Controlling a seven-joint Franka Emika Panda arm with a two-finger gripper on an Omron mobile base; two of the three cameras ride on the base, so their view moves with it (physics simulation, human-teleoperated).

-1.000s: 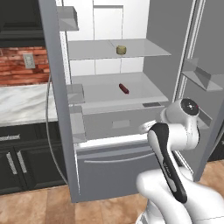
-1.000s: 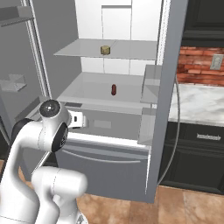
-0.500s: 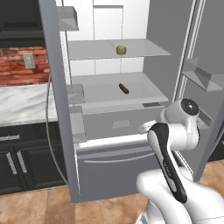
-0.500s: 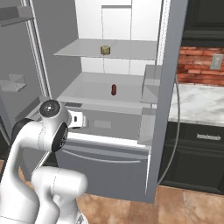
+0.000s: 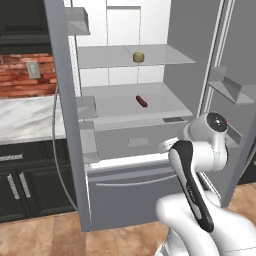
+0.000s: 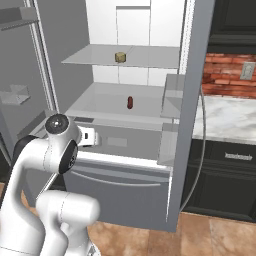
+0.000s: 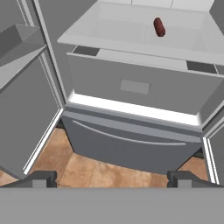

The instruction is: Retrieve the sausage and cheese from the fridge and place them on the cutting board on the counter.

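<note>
The fridge (image 5: 62, 100) (image 6: 192, 100) (image 7: 135, 87) stands with both doors swung wide. The dark red-brown sausage (image 5: 141, 101) (image 6: 130, 102) (image 7: 159, 27) lies on the lower shelf. One shelf higher sits the small pale cheese (image 5: 138, 57) (image 6: 120, 57). My gripper (image 7: 112, 178) is open with nothing between its fingers. It hangs in front of the grey drawer, below and short of the sausage's shelf. The marble counter (image 5: 25, 120) (image 6: 230, 117) runs beside the fridge. The cutting board is out of view.
Door bins (image 5: 227, 85) (image 6: 15, 95) jut from the open doors on both sides. A freezer drawer (image 7: 127, 144) with a long handle sits at the bottom. Black cabinets (image 5: 20, 185) (image 6: 225, 175) stand under the counter, with brick wall behind it and wooden floor below.
</note>
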